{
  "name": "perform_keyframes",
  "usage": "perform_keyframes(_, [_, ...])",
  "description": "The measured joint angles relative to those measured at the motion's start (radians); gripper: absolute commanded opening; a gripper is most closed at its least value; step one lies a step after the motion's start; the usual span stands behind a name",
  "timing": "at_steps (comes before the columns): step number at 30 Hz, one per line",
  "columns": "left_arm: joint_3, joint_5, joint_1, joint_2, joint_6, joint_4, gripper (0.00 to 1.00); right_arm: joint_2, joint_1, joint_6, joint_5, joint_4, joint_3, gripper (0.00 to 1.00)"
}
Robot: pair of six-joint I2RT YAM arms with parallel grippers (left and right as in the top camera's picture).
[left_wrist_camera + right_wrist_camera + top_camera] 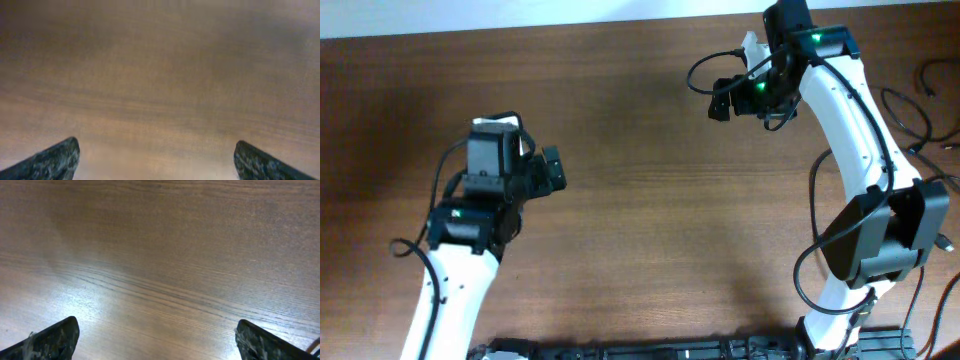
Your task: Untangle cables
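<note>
Thin black cables (928, 82) lie in loose loops at the table's far right edge, beyond the right arm and partly cut off by the frame. My right gripper (718, 98) hovers at the upper middle right, well to the left of them. It is open, and in the right wrist view the right gripper (157, 340) has only bare wood between its fingers. My left gripper (553, 168) is over the left part of the table, far from the cables. It is open too, and the left gripper (155, 160) has nothing between its fingers.
The brown wooden table (640, 220) fills the views. The white right arm (860, 150) stands between the table's middle and the cables. Its thicker black wires (705, 65) loop near its wrist. A dark rail (670, 350) runs along the front edge.
</note>
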State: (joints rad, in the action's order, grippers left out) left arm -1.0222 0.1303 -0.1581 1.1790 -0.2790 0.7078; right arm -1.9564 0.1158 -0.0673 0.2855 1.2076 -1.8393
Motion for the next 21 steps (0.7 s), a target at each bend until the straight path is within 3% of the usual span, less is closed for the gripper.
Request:
perform_keyframes(19, [0.926, 0.043, 0.000, -0.592, 0.000, -1.159, 0.99, 0.000, 0.000, 0.000, -0.001, 0.000, 0.000, 0.99])
perform_keyframes(21, [0.976, 0.054, 0.000, -0.628, 0.000, -1.205, 0.99, 0.000, 0.000, 0.000, -0.001, 0.000, 0.000, 0.99])
